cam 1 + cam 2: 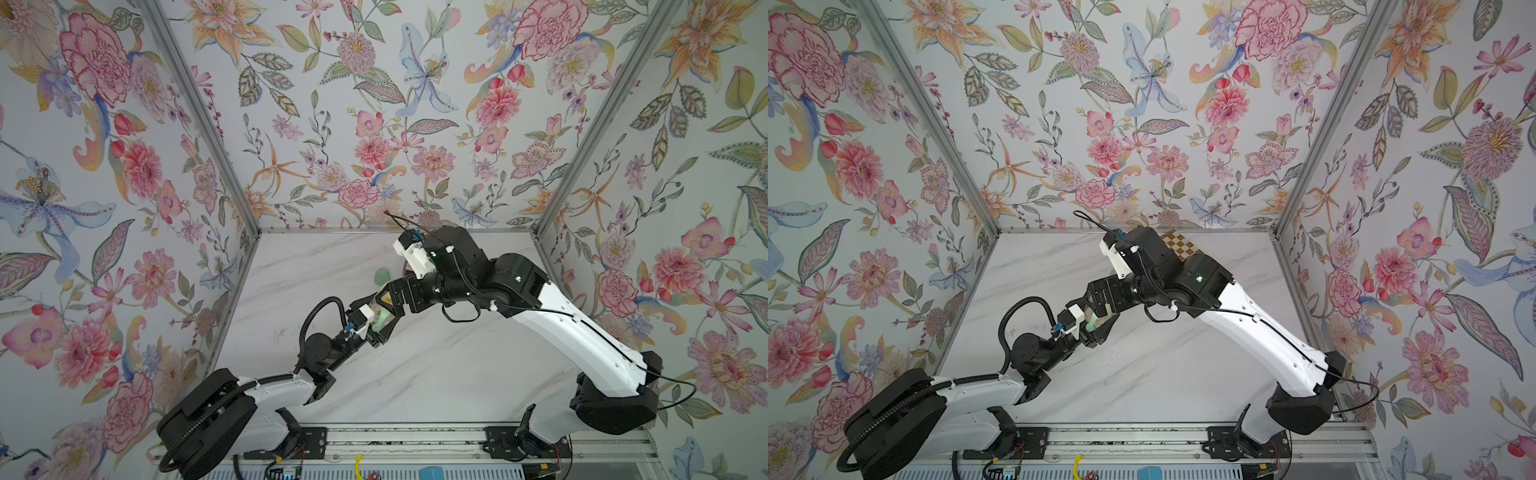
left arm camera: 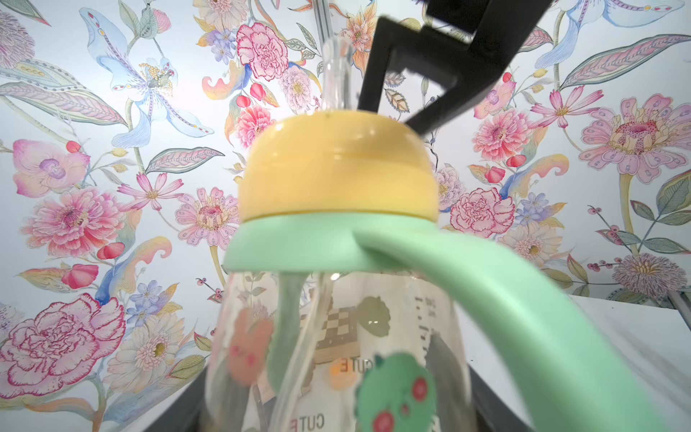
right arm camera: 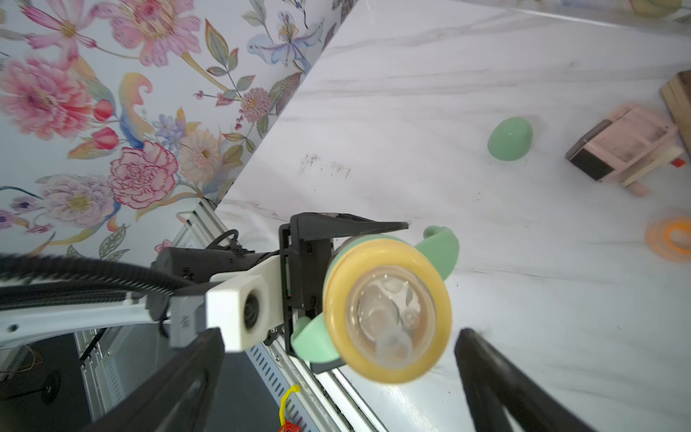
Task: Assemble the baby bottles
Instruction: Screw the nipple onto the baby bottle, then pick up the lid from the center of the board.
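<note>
In both top views: left gripper (image 1: 376, 322) pinching the small clear bottle (image 1: 378, 316), up above the middle of the white table (image 1: 436, 374). Right gripper (image 1: 383, 311) right over it, jaws spread, one on each side of the yellow nipple ring (image 1: 385, 296). Mint-green dome cap (image 1: 381, 276) lying on the table just behind, apart from both. In a top view, a checkered board (image 1: 1177, 244) peeking out behind the right arm.

Left wrist view: bottle very close. Yellow nipple ring sitting on the mint-green collar (image 2: 299, 245), one handle (image 2: 523, 299) curving away, clear nipple (image 2: 335, 63) poking out on top. Black finger (image 2: 467, 63) of the right gripper just beside the ring; touching or not, hard to tell.

Right wrist view: looking straight onto the nipple. Right gripper's two fingers (image 3: 493, 381) wide apart, ring between them, not squeezed. Left gripper pressed tight on the bottle under the collar. Farther off on the table: dome cap, pink perfume bottle (image 3: 628, 149), orange ring (image 3: 671, 239), all well apart.
</note>
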`<state>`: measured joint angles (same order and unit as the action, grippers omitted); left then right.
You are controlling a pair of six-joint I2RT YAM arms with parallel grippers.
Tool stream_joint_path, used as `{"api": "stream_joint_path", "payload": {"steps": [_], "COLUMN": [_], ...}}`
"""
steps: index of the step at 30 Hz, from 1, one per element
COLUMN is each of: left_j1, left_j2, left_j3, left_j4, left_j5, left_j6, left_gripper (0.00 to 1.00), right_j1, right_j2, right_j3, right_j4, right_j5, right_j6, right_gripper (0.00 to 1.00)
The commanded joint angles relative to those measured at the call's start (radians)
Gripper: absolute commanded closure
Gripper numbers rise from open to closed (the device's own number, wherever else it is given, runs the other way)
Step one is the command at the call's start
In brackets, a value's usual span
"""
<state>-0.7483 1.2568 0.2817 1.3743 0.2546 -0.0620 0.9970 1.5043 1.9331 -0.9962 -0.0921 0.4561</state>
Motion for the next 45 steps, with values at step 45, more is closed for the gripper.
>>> {"api": "stream_joint_path", "payload": {"steps": [45], "left_j1": [0.074], "left_j2": [-0.825], "left_j3": [-0.176], "left_j4": [-0.452], "left_j5": [-0.127], "left_j6": [-0.073], "left_gripper": [0.99], "right_j1": [-0.317], "right_j2": [1.172], "right_j3": [0.661], "right_j4": [0.178], "right_j5": [0.080], "right_j6": [-0.257], "right_gripper": [0.12]}}
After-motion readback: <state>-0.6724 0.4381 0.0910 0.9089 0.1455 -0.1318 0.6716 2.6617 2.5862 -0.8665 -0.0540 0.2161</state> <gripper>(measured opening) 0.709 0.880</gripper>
